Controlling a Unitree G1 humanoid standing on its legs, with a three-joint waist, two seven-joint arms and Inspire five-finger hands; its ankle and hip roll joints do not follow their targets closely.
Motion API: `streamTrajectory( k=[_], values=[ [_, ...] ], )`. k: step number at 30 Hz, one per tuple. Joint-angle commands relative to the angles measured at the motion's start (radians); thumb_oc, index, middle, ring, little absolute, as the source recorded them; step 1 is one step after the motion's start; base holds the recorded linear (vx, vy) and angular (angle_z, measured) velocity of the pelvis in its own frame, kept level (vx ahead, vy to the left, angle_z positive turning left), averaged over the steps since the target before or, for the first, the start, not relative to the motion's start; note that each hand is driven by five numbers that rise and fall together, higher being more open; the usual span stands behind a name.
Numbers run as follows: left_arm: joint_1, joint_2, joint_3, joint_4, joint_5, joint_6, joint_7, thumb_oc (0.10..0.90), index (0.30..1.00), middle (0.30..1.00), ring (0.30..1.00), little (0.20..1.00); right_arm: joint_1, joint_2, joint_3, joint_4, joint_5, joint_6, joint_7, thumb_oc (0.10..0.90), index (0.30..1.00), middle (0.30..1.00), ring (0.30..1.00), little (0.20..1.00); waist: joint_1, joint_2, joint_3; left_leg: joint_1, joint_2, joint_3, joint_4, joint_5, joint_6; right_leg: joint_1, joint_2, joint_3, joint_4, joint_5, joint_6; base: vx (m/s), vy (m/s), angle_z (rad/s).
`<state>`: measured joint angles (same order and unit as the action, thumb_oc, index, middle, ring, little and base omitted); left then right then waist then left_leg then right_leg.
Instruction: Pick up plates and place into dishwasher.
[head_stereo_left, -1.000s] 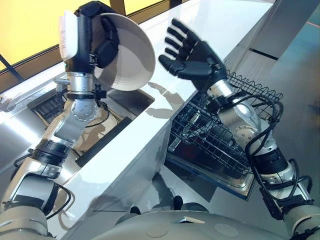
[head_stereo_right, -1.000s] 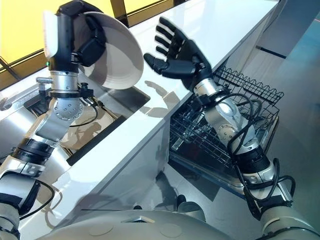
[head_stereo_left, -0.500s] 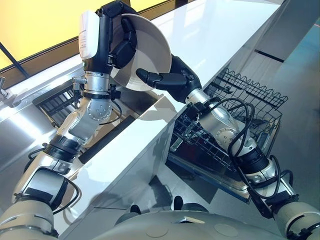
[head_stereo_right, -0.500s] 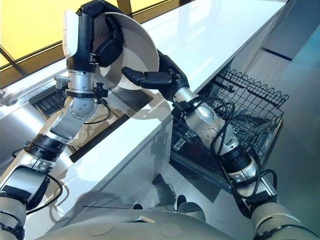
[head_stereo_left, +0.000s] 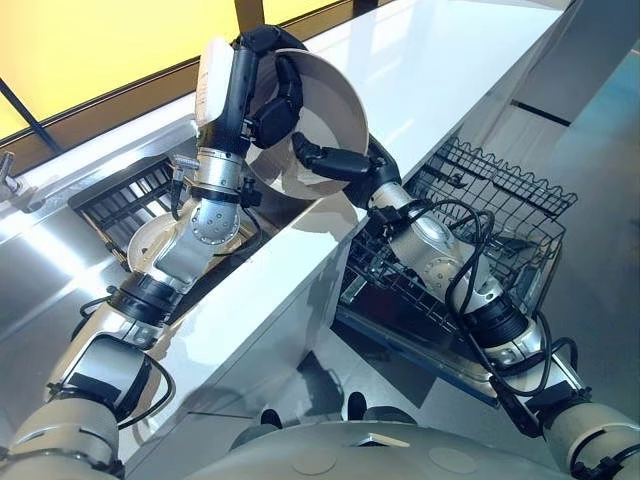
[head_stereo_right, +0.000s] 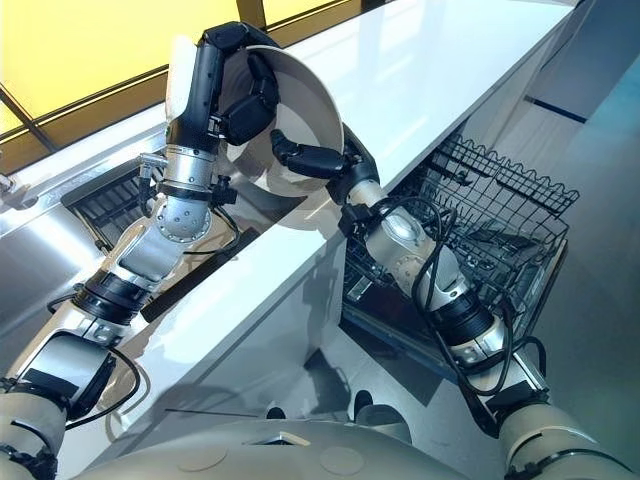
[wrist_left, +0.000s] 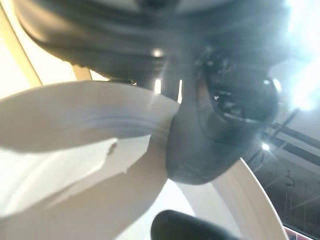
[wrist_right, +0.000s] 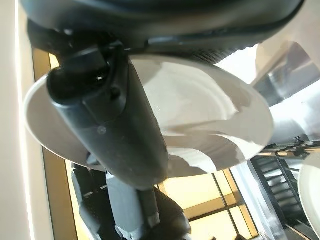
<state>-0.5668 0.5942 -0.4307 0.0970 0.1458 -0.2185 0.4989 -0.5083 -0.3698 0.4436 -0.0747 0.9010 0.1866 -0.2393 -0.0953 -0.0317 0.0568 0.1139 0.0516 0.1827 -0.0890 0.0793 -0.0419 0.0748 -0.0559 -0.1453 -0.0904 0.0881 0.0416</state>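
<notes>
- Plate (head_stereo_left: 328, 112) is held up in the air above the desk (head_stereo_left: 440, 60), tilted on edge, with its hollow face turned towards the dishwasher side.
- Left robot hand (head_stereo_left: 268, 95) is clamped on the plate: fingers are curled over the upper rim and the thumb is pressed on the inner face.
- Right robot hand (head_stereo_left: 345, 162) is raised to the plate's lower rim; its thumb is laid across the inner face and its fingers are hidden behind the plate, so whether the grip is closed cannot be told.
- In the right wrist view the thumb (wrist_right: 115, 130) is seen lying over the plate's face.
- Dishwasher rack (head_stereo_left: 500, 190) is pulled out below the desk edge, beside the right arm, well apart from the plate.
- Second plate (head_stereo_left: 147, 250) is seen lying in the sink (head_stereo_left: 60, 270), partly covered by the left arm, next to a dark grate (head_stereo_left: 115, 195).
</notes>
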Motion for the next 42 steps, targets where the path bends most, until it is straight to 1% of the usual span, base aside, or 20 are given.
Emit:
streamTrajectory(
  k=[1,2,3,4,5,6,7,9,12,15,17,20,22,23,25,29,31,32,37,42],
  values=[
    [-0.035,-0.042,0.001,-0.108,-0.123,-0.104,-0.057,0.1,0.3,0.3,0.3,0.2,-0.115,0.082,-0.072,-0.073,-0.038,-0.151,0.01,0.1,0.3,0.3,0.3,0.2,0.028,0.019,-0.068,-0.032,-0.014,-0.02,0.017,-0.055,0.005,-0.003,0.045,-0.005,0.079,-0.104,0.046,0.0,0.0,0.0],
    [-0.02,-0.052,0.007,-0.111,-0.171,-0.117,-0.088,0.1,0.3,0.3,0.3,0.2,-0.107,0.079,-0.08,-0.072,-0.046,-0.164,0.009,0.1,0.3,0.3,0.3,0.2,0.03,0.019,-0.066,-0.032,-0.013,-0.022,0.017,-0.054,0.005,-0.003,0.044,-0.006,0.078,-0.104,0.045,0.0,0.0,0.0],
    [-0.008,-0.064,0.008,-0.116,-0.244,-0.124,-0.136,0.311,0.481,0.481,0.481,0.411,-0.103,0.079,-0.085,-0.072,-0.057,-0.181,0.0,0.1,0.3,0.3,0.3,0.2,0.031,0.019,-0.065,-0.033,-0.013,-0.024,0.017,-0.053,0.005,-0.003,0.044,-0.006,0.079,-0.103,0.045,0.0,-0.008,0.06],
    [0.002,-0.075,0.011,-0.122,-0.313,-0.121,-0.187,0.369,0.531,0.531,0.531,0.469,-0.1,0.076,-0.092,-0.074,-0.076,-0.197,-0.009,0.1,0.3,0.3,0.3,0.2,0.032,0.02,-0.063,-0.033,-0.012,-0.026,0.017,-0.052,0.004,-0.003,0.044,-0.005,0.078,-0.103,0.046,0.0,-0.009,0.11],
    [0.019,-0.091,0.017,-0.134,-0.417,-0.107,-0.248,0.8,0.9,0.9,0.9,0.9,-0.094,0.067,-0.106,-0.079,-0.106,-0.222,-0.022,0.1,0.3,0.3,0.3,0.2,0.033,0.02,-0.062,-0.034,-0.011,-0.028,0.016,-0.052,0.002,-0.002,0.045,-0.004,0.078,-0.102,0.046,0.0,-0.007,0.1],
    [0.022,-0.093,0.019,-0.137,-0.434,-0.102,-0.258,0.8,0.9,0.9,0.9,0.9,-0.093,0.066,-0.108,-0.08,-0.107,-0.225,-0.025,0.1,0.3,0.3,0.3,0.2,0.033,0.021,-0.061,-0.034,-0.011,-0.028,0.016,-0.052,0.002,-0.002,0.045,-0.004,0.078,-0.102,0.046,0.0,-0.007,0.06],
    [0.041,-0.109,0.027,-0.145,-0.513,-0.065,-0.295,0.8,0.9,0.9,0.9,0.9,-0.091,0.059,-0.124,-0.088,-0.162,-0.257,-0.05,0.1,0.3,0.3,0.3,0.2,0.034,0.022,-0.06,-0.033,-0.01,-0.03,0.016,-0.052,0.002,-0.003,0.045,-0.002,0.08,-0.103,0.046,0.0,0.0,0.0],
    [0.059,-0.126,0.034,-0.138,-0.626,-0.017,-0.328,0.8,0.9,0.9,0.9,0.9,-0.099,0.036,-0.156,-0.1,-0.251,-0.324,-0.103,0.1,0.3,0.3,0.3,0.2,0.032,0.026,-0.056,-0.033,-0.01,-0.03,0.016,-0.054,0.002,-0.004,0.044,-0.002,0.082,-0.103,0.047,0.0,-0.011,0.09],
    [0.077,-0.121,0.071,-0.126,-0.7,0.039,-0.357,0.8,0.9,0.9,0.9,0.9,-0.122,-0.003,-0.226,-0.091,-0.302,-0.357,-0.165,0.1,0.3,0.3,0.3,0.2,0.03,0.033,-0.054,-0.031,-0.011,-0.031,0.016,-0.058,0.004,-0.005,0.041,-0.002,0.088,-0.109,0.048,0.01,-0.007,0.1],
    [0.085,-0.078,0.132,-0.125,-0.753,0.098,-0.354,0.8,0.9,0.9,0.9,0.9,-0.125,-0.055,-0.296,-0.046,-0.349,-0.371,-0.198,0.1,0.3,0.3,0.3,0.2,0.031,0.04,-0.058,-0.028,-0.012,-0.036,0.015,-0.061,0.005,-0.003,0.039,-0.002,0.091,-0.115,0.048,0.02,-0.01,0.04],
    [0.087,-0.029,0.199,-0.103,-0.801,0.187,-0.33,0.8,0.9,0.9,0.9,0.9,-0.118,-0.127,-0.35,0.009,-0.435,-0.369,-0.253,0.1,0.3,0.3,0.3,0.2,0.033,0.045,-0.064,-0.028,-0.013,-0.042,0.015,-0.062,0.004,-0.001,0.038,-0.005,0.094,-0.122,0.046,0.03,-0.029,0.05],
    [0.075,0.016,0.272,-0.035,-0.857,0.275,-0.306,0.8,0.9,0.9,0.9,0.9,-0.11,-0.223,-0.411,0.097,-0.545,-0.364,-0.325,0.1,0.3,0.3,0.3,0.2,0.033,0.049,-0.069,-0.026,-0.011,-0.045,0.015,-0.061,0.001,0.004,0.038,-0.012,0.099,-0.13,0.046,0.01,-0.01,0.0],
    [0.066,0.033,0.296,-0.009,-0.869,0.299,-0.291,0.8,0.9,0.9,0.9,0.9,-0.104,-0.265,-0.435,0.141,-0.607,-0.357,-0.356,0.1,0.3,0.3,0.3,0.2,0.033,0.052,-0.07,-0.027,-0.01,-0.046,0.016,-0.06,0.0,0.006,0.037,-0.015,0.101,-0.133,0.046,0.01,-0.017,0.0],
    [0.054,0.051,0.317,0.017,-0.859,0.307,-0.273,0.8,0.9,0.9,0.9,0.9,-0.096,-0.304,-0.46,0.19,-0.653,-0.342,-0.386,0.1,0.3,0.3,0.3,0.2,0.031,0.055,-0.071,-0.026,-0.009,-0.048,0.016,-0.06,-0.001,0.006,0.038,-0.016,0.105,-0.136,0.045,0.04,-0.038,0.01],
    [0.041,0.089,0.35,0.051,-0.843,0.313,-0.26,0.8,0.9,0.9,0.9,0.9,-0.067,-0.361,-0.496,0.26,-0.676,-0.331,-0.406,0.1,0.3,0.3,0.3,0.2,0.028,0.06,-0.07,-0.026,-0.008,-0.051,0.018,-0.06,-0.003,0.007,0.039,-0.017,0.11,-0.141,0.044,0.04,-0.035,0.0],
    [0.032,0.153,0.402,0.093,-0.842,0.326,-0.24,0.8,0.9,0.9,0.9,0.9,0.029,-0.421,-0.567,0.384,-0.676,-0.306,-0.395,0.1,0.3,0.3,0.3,0.2,0.021,0.069,-0.065,-0.029,-0.006,-0.056,0.022,-0.061,-0.006,0.009,0.039,-0.016,0.121,-0.153,0.04,0.06,-0.042,0.01],
    [0.03,0.168,0.411,0.106,-0.836,0.325,-0.234,0.8,0.9,0.9,0.9,0.9,0.051,-0.432,-0.579,0.423,-0.681,-0.293,-0.386,0.1,0.3,0.3,0.3,0.2,0.02,0.071,-0.063,-0.029,-0.005,-0.056,0.023,-0.061,-0.007,0.008,0.039,-0.017,0.126,-0.157,0.039,0.07,-0.049,0.05],
    [0.033,0.189,0.426,0.118,-0.826,0.325,-0.229,0.8,0.9,0.9,0.9,0.9,0.087,-0.441,-0.594,0.479,-0.681,-0.296,-0.371,0.1,0.3,0.3,0.3,0.2,0.02,0.074,-0.06,-0.032,-0.003,-0.057,0.026,-0.06,-0.008,0.007,0.039,-0.018,0.134,-0.163,0.038,0.07,-0.06,0.06],
    [0.017,0.252,0.44,0.153,-0.79,0.326,-0.22,0.8,0.9,0.9,0.9,0.9,0.126,-0.477,-0.593,0.61,-0.703,-0.276,-0.309,0.1,0.3,0.3,0.3,0.2,0.023,0.082,-0.045,-0.042,0.003,-0.063,0.042,-0.06,-0.014,0.004,0.039,-0.022,0.159,-0.181,0.03,0.09,-0.069,0.09],
    [-0.003,0.335,0.446,0.192,-0.745,0.305,-0.224,0.8,0.9,0.9,0.9,0.9,0.15,-0.525,-0.545,0.718,-0.739,-0.273,-0.194,0.1,0.3,0.3,0.3,0.2,0.033,0.09,-0.02,-0.065,0.008,-0.079,0.073,-0.061,-0.026,0.002,0.039,-0.032,0.179,-0.197,0.018,0.11,-0.068,0.09]
  ],
)
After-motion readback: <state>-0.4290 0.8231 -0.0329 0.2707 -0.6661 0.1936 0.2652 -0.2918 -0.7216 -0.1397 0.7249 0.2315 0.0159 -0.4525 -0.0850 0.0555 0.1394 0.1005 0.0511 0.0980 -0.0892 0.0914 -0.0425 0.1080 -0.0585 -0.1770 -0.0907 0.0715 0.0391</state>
